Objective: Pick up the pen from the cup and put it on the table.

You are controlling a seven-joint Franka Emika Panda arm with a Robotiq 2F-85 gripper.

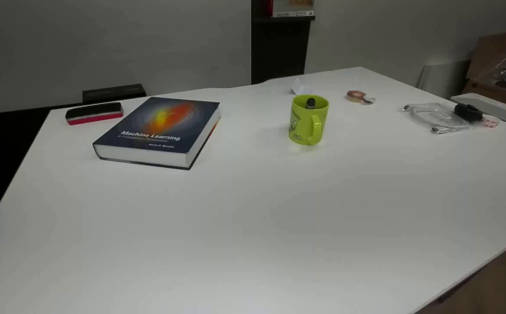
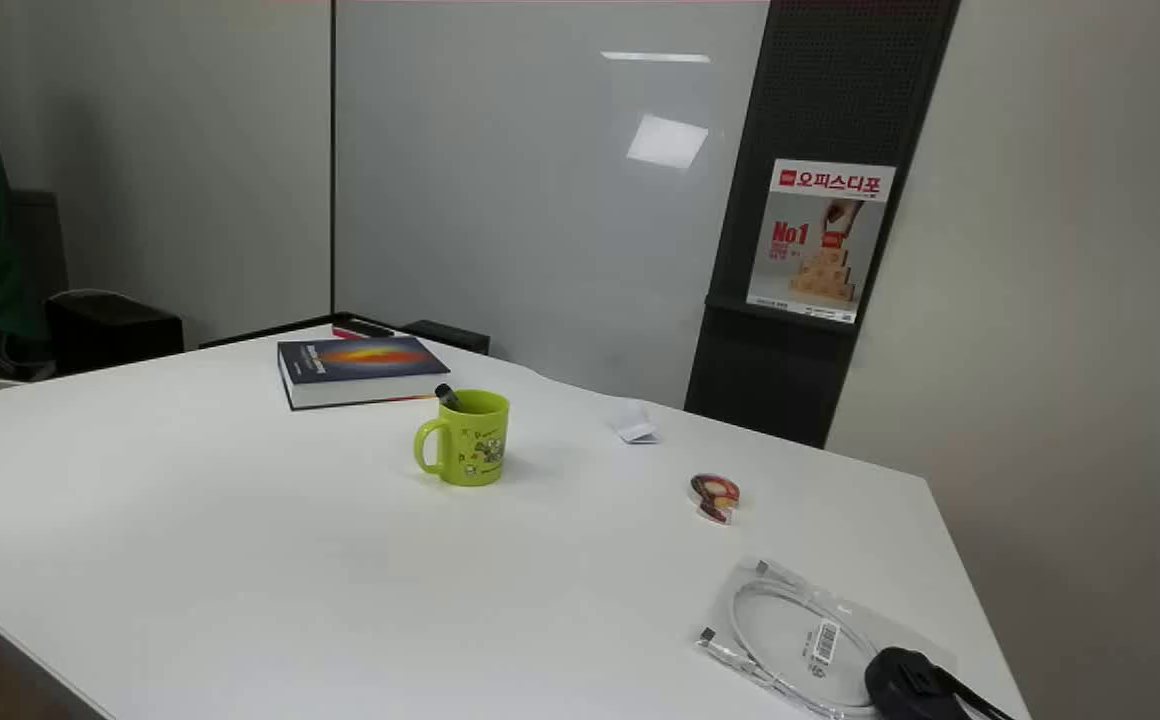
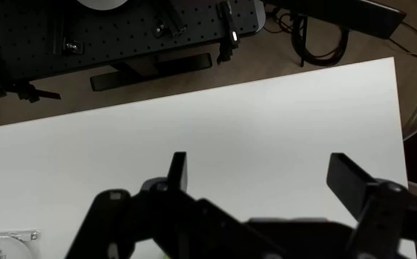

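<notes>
Wrist view shows the tool [image 3: 259,165] hanging above the white tabletop [image 3: 266,126], its two fingers [image 3: 350,180] parted wide with white surface showing between them. Below the tool, at the picture's lower edge, peeks a green sliver [image 3: 166,257], perhaps the cup [image 1: 302,124], though too little shows to be sure. In both exterior views the pen [image 2: 447,396] leans inside that cup, well apart from the tool, its dark end showing at the rim, lower part hidden. Left of the tool in the wrist picture lies a bagged cable [image 3: 5,244]. Farther out, ahead of the fingers and past the tabletop's edge, runs a black perforated board [image 3: 104,39].
</notes>
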